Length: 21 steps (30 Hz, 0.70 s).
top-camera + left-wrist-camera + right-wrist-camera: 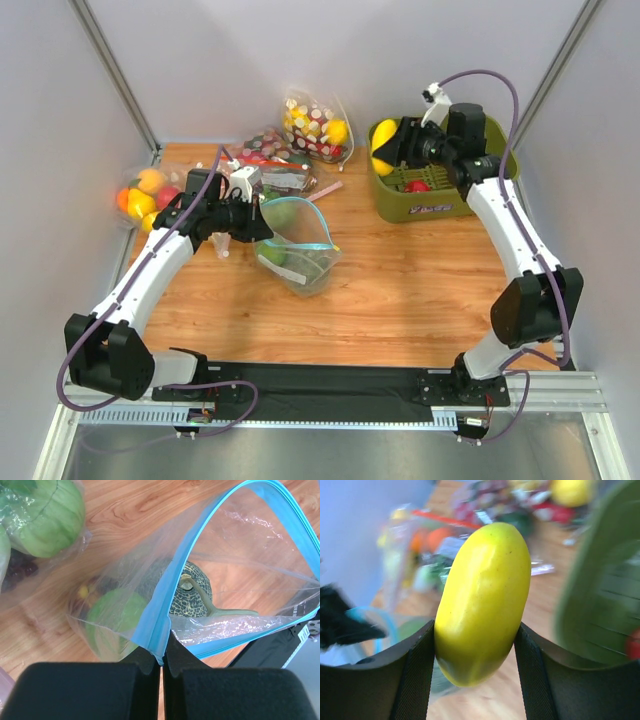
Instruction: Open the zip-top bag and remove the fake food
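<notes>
The zip-top bag [300, 252] lies left of the tabletop's middle, mouth gaping, its teal-blue zipper strip [167, 597] parted into a wide loop. So the opening is done, as I judge it. My left gripper [161, 661] has its jaws pressed together on the near end of that strip, pinching the bag's corner so the mouth stands up.

Inside I can see a netted green melon [192, 592] with its stem, and a smooth green ball [116, 617] against the plastic; something small and dark sits beside them, too blurred to name. Those are left to take out.

My right gripper [476, 630] is clamped on the long yellow fruit [482, 600], one pad on each flank, held at the left rim of the olive-green basket [395, 205] near the far right corner. A red piece [417, 186] already rests in that basket.

Other filled bags [300, 140] crowd the far left corner; they are not mine to touch.
</notes>
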Each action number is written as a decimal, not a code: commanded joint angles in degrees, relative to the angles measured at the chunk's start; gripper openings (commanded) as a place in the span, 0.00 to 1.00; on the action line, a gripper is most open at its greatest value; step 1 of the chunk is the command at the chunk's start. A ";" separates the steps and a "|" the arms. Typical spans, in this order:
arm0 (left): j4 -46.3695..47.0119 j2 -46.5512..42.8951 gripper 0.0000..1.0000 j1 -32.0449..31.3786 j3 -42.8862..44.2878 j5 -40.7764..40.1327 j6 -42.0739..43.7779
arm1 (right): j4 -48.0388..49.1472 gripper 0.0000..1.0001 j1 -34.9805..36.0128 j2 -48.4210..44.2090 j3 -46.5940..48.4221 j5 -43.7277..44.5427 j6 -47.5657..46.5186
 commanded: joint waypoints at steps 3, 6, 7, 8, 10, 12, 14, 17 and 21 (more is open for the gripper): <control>0.14 -0.54 0.00 0.18 0.79 0.21 0.39 | -6.23 0.31 -2.71 4.18 7.42 21.32 -8.28; 0.23 -0.72 0.00 0.18 0.88 0.47 0.30 | -7.90 0.33 -4.82 7.96 11.72 25.64 -9.69; 0.32 -0.80 0.00 0.18 0.79 0.47 0.39 | -8.60 0.34 -5.09 8.93 12.69 28.26 -10.48; 0.32 -0.72 0.00 0.18 0.79 0.47 0.39 | -9.22 0.34 -5.44 11.11 13.66 29.67 -11.18; 0.32 -0.89 0.00 0.18 0.70 0.56 0.30 | -11.58 0.37 -5.70 13.41 16.99 32.31 -12.15; 0.40 -0.80 0.00 0.18 0.70 0.56 0.39 | -12.91 0.43 -5.88 16.05 18.67 34.43 -13.03; 0.32 -0.80 0.00 0.18 0.70 0.56 0.48 | -13.79 0.50 -6.05 17.28 19.90 36.97 -13.30; 0.32 -0.89 0.00 0.27 0.79 0.47 0.48 | -14.23 0.75 -6.23 19.13 20.96 38.30 -13.91; 0.32 -0.89 0.00 0.18 0.79 0.56 0.48 | -15.81 0.83 -6.58 21.32 23.51 38.92 -14.87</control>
